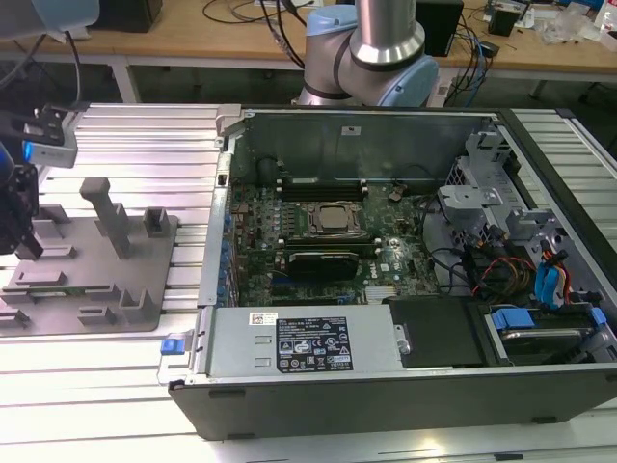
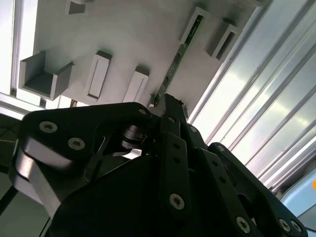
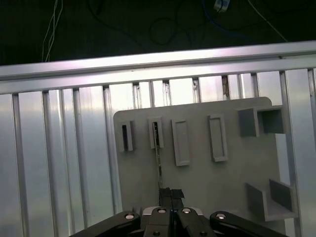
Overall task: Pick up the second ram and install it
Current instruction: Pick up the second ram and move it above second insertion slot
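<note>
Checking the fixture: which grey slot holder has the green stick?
The holder straight ahead of the tool; the second ram sits in it, the others look empty.

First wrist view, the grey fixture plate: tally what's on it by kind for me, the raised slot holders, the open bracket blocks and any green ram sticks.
Slot holders: 4
Bracket blocks: 2
Green ram stick: 1
Total: 7

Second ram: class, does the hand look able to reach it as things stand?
Probably yes: the hand sits at one end of the second ram on the grey fixture, nothing between them.
</note>
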Available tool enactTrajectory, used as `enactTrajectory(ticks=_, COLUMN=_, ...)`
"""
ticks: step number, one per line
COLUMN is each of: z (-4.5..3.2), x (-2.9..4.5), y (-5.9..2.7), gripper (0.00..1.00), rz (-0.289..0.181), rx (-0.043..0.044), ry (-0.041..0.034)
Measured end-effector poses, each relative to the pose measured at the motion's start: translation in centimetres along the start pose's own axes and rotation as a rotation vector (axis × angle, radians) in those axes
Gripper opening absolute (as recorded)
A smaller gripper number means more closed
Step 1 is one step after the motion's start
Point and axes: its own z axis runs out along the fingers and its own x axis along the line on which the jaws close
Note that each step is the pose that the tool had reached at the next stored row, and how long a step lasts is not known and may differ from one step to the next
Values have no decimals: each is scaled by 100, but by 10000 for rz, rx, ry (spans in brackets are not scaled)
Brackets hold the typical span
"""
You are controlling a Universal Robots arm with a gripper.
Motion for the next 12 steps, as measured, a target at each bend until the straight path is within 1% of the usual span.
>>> enactTrajectory(ticks=3, z=25, x=7, y=-1, gripper=8, rz=7, rx=-1, ry=1)
enactTrajectory(ticks=6, z=72, x=14, y=-3, gripper=8, rz=14, rx=-1, ry=1)
enactTrajectory(ticks=10, z=179, x=26, y=-8, gripper=8, rz=15, rx=-1, ry=0)
enactTrajectory(ticks=12, z=217, x=29, y=-9, gripper=8, rz=15, rx=-1, ry=0)
